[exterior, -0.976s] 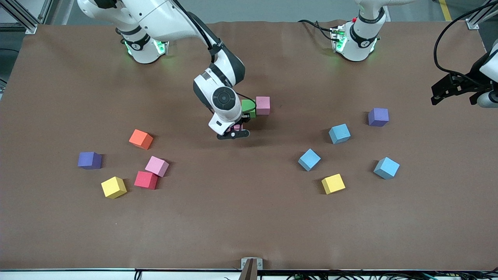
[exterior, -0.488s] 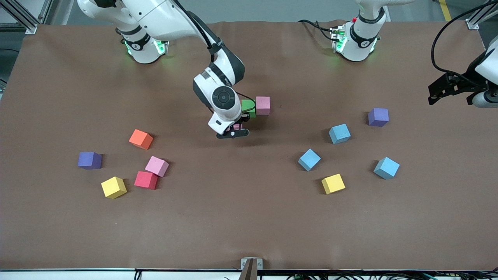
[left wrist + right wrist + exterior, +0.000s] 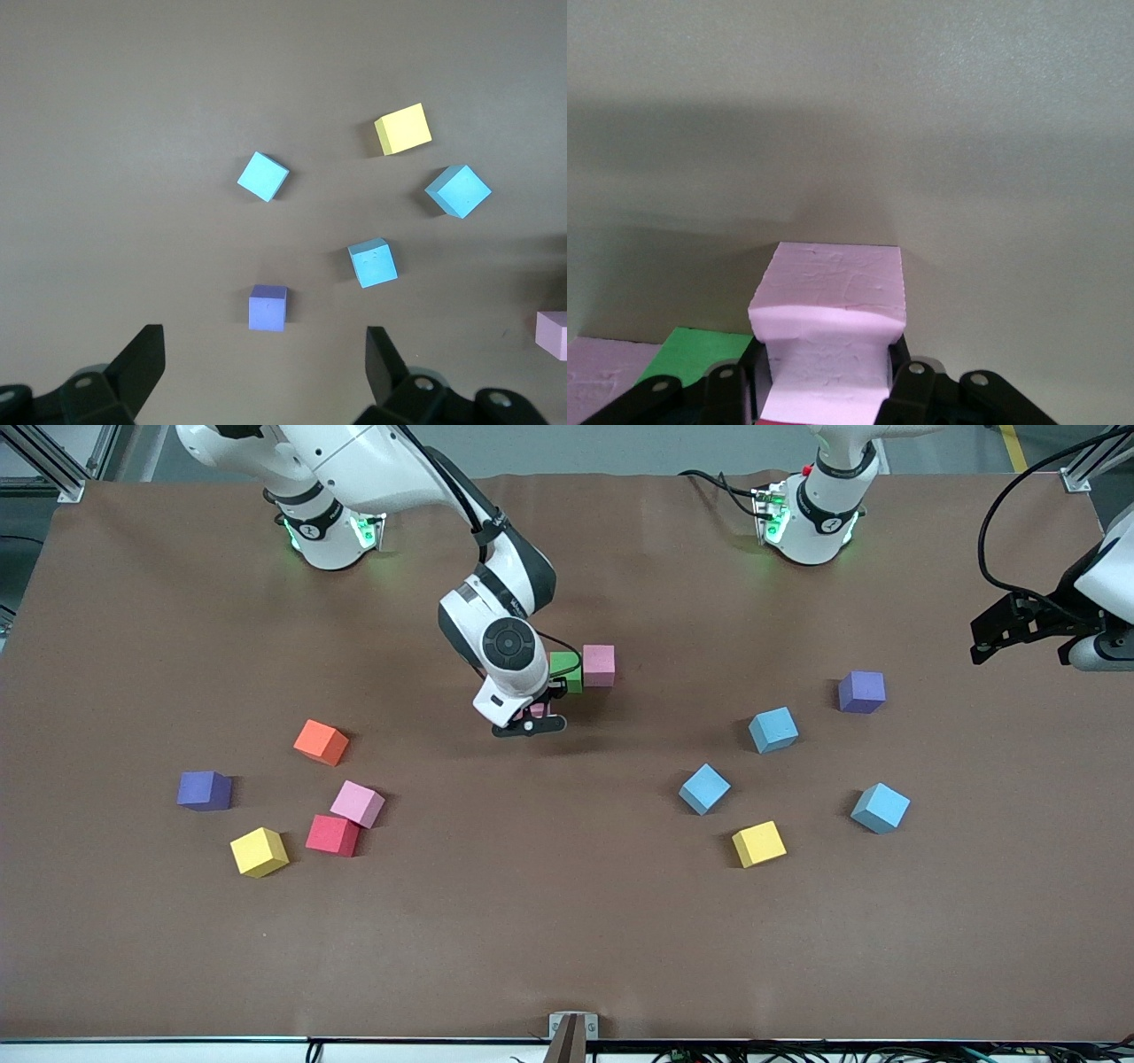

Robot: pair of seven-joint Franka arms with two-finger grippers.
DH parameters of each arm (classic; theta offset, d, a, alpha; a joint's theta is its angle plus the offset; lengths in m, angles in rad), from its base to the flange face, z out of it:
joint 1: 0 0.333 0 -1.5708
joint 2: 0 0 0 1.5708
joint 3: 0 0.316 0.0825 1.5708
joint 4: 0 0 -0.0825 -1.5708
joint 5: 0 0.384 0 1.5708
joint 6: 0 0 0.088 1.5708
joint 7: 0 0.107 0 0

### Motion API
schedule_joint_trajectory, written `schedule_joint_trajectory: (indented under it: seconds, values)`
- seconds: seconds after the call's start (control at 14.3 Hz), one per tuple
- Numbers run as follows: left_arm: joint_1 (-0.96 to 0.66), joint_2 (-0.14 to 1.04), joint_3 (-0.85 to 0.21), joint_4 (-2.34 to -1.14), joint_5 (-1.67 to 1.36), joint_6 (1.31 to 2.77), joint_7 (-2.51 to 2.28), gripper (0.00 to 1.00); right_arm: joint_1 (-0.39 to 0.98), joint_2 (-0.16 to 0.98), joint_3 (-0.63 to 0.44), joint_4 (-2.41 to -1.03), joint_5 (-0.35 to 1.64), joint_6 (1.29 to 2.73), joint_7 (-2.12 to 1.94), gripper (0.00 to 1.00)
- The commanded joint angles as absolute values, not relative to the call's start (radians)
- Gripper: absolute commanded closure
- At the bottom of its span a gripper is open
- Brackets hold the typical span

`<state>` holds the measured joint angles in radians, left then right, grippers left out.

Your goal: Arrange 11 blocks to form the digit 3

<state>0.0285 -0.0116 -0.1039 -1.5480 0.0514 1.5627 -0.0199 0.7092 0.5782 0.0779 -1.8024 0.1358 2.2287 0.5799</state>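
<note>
Starting at the right arm's end of the table, you are looking at a loose cluster that is not moving: a purple cube (image 3: 204,790), a yellow block (image 3: 259,851), the orange cube (image 3: 321,741), a red block (image 3: 333,835) and a pink block (image 3: 358,803) touching it at a corner. Mid-table, the right gripper (image 3: 535,716) is pinching a pink block (image 3: 831,301), jaws narrow on its sides, and over the last second it has been creeping a touch toward the green block (image 3: 565,671), which is sitting flush against another pink block (image 3: 599,665). So the digit 3 is barely begun here, and the held cube is probably about to join that pair. Further along, three light blue blocks (image 3: 704,788) (image 3: 773,730) (image 3: 880,808), a yellow block (image 3: 758,844) and a second purple cube (image 3: 861,692) are lying scattered, untouched. The left gripper (image 3: 264,359) is waiting spread wide, empty, over the table's edge at the left arm's end, drifting slightly. You are getting no readable labels or writing anywhere.
</note>
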Motion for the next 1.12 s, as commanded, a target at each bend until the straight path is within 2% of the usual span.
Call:
schedule_joint_trajectory:
  seconds: [0.0,1.05]
  values:
    - [0.034,-0.018,-0.109,-1.551,0.038,1.56,-0.021,0.0,0.729,0.565,0.074,-1.859,0.143,2.247,0.603,0.49]
    - [0.035,-0.017,-0.107,-1.554,0.052,1.552,-0.02,0.0,0.741,0.568,0.074,-1.856,0.178,2.261,0.638,0.49]
